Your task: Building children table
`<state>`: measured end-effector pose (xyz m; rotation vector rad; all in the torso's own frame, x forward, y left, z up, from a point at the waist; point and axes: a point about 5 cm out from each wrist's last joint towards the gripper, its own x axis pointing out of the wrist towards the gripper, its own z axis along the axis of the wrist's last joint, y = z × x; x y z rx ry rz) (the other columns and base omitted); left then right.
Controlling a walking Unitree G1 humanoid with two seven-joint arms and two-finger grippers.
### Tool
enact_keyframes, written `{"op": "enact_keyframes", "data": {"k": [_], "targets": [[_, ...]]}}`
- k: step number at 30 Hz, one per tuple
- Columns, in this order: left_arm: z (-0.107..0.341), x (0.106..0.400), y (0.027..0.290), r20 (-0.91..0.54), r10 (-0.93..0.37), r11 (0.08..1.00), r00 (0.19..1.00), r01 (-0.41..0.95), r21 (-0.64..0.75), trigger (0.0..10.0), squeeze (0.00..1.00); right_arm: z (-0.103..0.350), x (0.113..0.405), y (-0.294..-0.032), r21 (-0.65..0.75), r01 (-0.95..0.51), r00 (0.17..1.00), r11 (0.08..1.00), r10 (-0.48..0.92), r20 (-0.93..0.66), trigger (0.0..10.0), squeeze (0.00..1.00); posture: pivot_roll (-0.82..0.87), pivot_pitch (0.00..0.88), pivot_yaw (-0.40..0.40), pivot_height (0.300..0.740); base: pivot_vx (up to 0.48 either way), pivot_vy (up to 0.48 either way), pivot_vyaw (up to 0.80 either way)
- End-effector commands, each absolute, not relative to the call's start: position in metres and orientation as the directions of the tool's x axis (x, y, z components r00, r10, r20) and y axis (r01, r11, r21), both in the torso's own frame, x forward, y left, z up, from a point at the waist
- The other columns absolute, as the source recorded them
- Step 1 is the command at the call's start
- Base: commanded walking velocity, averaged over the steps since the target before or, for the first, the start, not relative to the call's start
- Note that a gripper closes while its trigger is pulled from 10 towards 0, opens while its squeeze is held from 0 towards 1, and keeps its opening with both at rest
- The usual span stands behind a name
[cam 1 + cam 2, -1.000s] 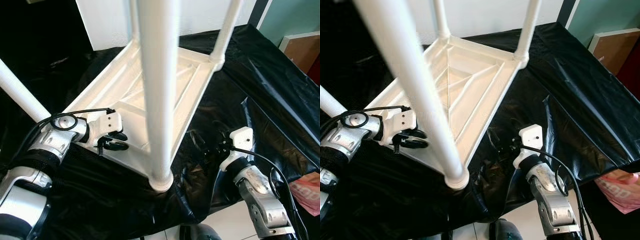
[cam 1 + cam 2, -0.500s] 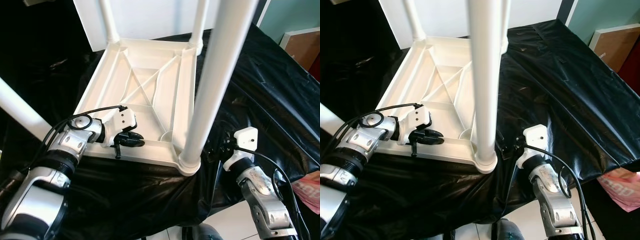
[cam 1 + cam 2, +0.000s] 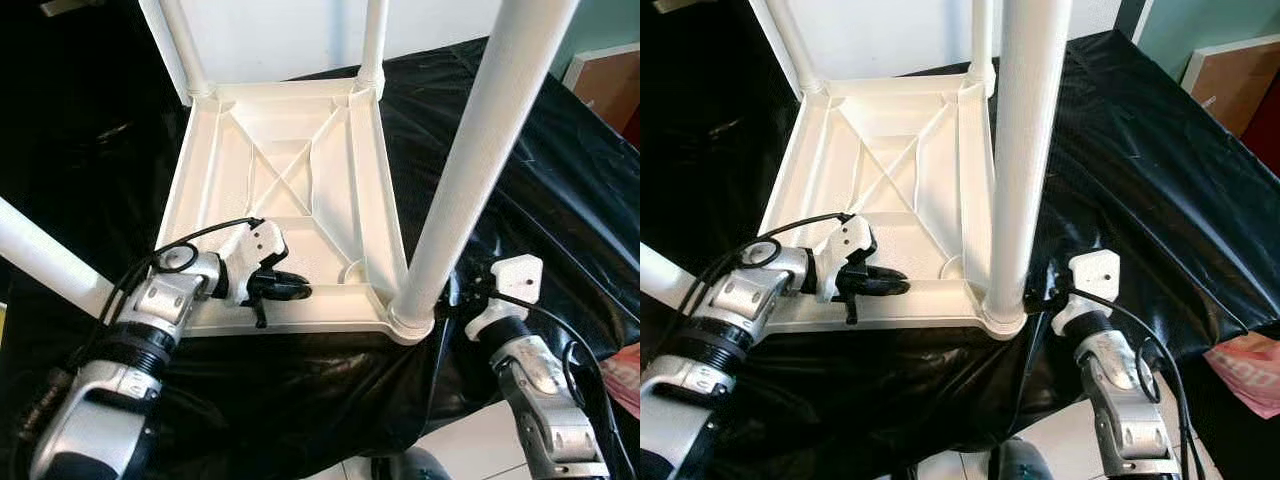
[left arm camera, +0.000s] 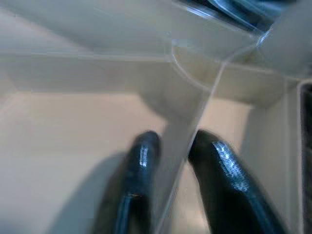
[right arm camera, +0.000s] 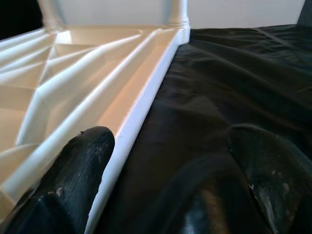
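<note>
At near edge of upturned table: left hand [image 3: 285, 290] clamped on a thin rib of the table underside [image 3: 290, 170], one finger [image 4: 139, 161] each side of it.
Right hand: beside the near right corner, fingers [image 5: 83, 161] spread wide, gripping nothing; one finger just beside the table's outer rim, the other over the black sheet [image 3: 500, 130].
Table position: upside down on the sheet-covered counter, four white legs up; near right leg [image 3: 470, 190] seated in its corner socket, near left leg [image 3: 45, 265] angling off past the left arm.
Risk 1: rib is thin plastic, so a hard pull could flex it or slip the grip.
Risk 2: sheet looks slick and wrinkled, so the table may slide or bunch it.
Risk 3: tall legs stand close to both arms; a swing could knock one loose, seating depth unclear.
</note>
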<state>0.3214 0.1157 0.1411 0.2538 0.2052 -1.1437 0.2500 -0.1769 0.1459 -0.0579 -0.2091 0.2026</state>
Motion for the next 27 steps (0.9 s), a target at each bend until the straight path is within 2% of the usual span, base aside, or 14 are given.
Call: {"op": "enact_keyframes", "data": {"k": [1,3,4,5,9,11,16,18,24,25,27], "targets": [[0.150,0.325,0.120,-0.194,-0.831,0.507,0.522,0.853,0.125,10.0,1.00,0.140,0.249,-0.178,-0.072,-0.167,0.967,0.983,0.178,0.184,10.0,0.00,-0.01,0.183,0.023,0.740,0.000,0.000,0.00],[0.162,0.316,0.119,-0.070,-0.856,0.501,0.512,0.856,0.126,10.0,1.00,0.140,0.249,-0.184,-0.043,-0.123,0.973,0.991,0.129,0.190,10.0,0.00,-0.01,0.183,0.023,0.740,0.000,0.000,0.00],[0.166,0.312,0.120,-0.032,-0.860,0.503,0.509,0.857,0.109,10.0,0.69,0.140,0.249,-0.186,-0.033,-0.118,0.974,0.992,0.122,0.191,10.0,0.00,-0.01,0.183,0.022,0.740,0.000,0.000,0.00],[0.169,0.307,0.122,0.006,-0.857,0.513,0.515,0.853,0.098,10.0,0.00,0.140,0.247,-0.188,-0.020,-0.140,0.972,0.990,0.141,0.189,10.0,0.00,-0.01,0.183,0.020,0.740,0.000,0.000,0.00],[0.175,0.296,0.125,0.078,-0.856,0.517,0.511,0.851,0.090,10.0,0.00,0.141,0.241,-0.192,-0.020,-0.212,0.960,0.977,0.212,0.180,10.0,0.00,-0.01,0.183,0.019,0.740,0.000,0.000,0.00],[0.177,0.282,0.129,0.111,-0.871,0.488,0.479,0.870,0.074,10.0,0.00,0.143,0.237,-0.207,-0.045,-0.244,0.955,0.969,0.248,0.160,10.0,0.00,-0.02,0.183,0.018,0.740,0.000,0.000,0.00],[0.177,0.273,0.132,0.106,-0.883,0.465,0.457,0.883,0.068,10.0,0.00,0.145,0.234,-0.214,-0.070,-0.283,0.947,0.956,0.291,0.135,10.0,0.00,-0.02,0.182,0.014,0.740,0.000,0.000,0.00],[0.176,0.262,0.135,0.095,-0.893,0.447,0.441,0.892,0.065,10.0,0.00,0.144,0.227,-0.220,-0.082,-0.377,0.921,0.923,0.382,0.071,10.0,0.00,-0.02,0.178,0.010,0.740,0.000,0.000,0.00],[0.174,0.250,0.135,0.081,-0.890,0.453,0.448,0.891,0.045,10.0,0.00,0.145,0.217,-0.231,-0.092,-0.493,0.869,0.865,0.493,-0.024,10.0,0.00,-0.01,0.170,0.012,0.740,0.000,0.000,0.00],[0.175,0.245,0.133,0.083,-0.885,0.462,0.457,0.885,0.051,10.0,0.00,0.151,0.212,-0.236,-0.102,-0.576,0.817,0.811,0.572,-0.070,10.0,0.00,-0.01,0.163,0.011,0.740,0.000,0.000,0.00],[0.175,0.245,0.132,0.081,-0.882,0.468,0.464,0.882,0.047,10.0,0.00,0.153,0.211,-0.236,-0.108,-0.604,0.797,0.790,0.598,-0.085,10.0,0.00,-0.01,0.162,0.011,0.740,0.000,0.000,0.00]]}}
